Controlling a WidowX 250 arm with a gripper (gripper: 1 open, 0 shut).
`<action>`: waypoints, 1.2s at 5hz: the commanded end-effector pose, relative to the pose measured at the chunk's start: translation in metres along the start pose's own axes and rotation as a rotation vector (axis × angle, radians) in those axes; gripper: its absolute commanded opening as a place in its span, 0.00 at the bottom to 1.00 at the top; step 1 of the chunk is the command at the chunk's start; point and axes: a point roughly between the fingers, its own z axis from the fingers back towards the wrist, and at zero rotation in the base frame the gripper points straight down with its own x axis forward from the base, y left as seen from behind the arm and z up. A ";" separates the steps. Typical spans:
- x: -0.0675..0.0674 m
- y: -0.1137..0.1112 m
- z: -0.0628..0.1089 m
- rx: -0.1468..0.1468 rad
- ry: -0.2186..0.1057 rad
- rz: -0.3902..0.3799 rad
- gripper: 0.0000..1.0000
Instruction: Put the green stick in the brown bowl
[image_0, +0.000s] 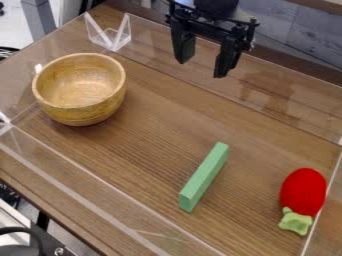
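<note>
No legible writing on green stick (205, 176)

Brown bowl (80, 88), upper left of frame: light tan wood, darker grain rings inside, paler rim. Green stick (205, 176), lower centre: plain matte light green, side face slightly darker. Red object (303, 190), lower right: matte red, with a small pale-green piece (294, 220) at its lower end. Gripper (210, 55), top centre: black. Table (160, 130): mid-brown wood, fine straight grain. Surrounding walls (110, 35): clear, colourless.
</note>
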 end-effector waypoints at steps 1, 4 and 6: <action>-0.012 -0.006 -0.008 -0.008 0.029 0.012 1.00; -0.052 -0.016 -0.042 -0.033 0.061 0.115 1.00; -0.067 -0.025 -0.061 -0.047 0.063 0.170 1.00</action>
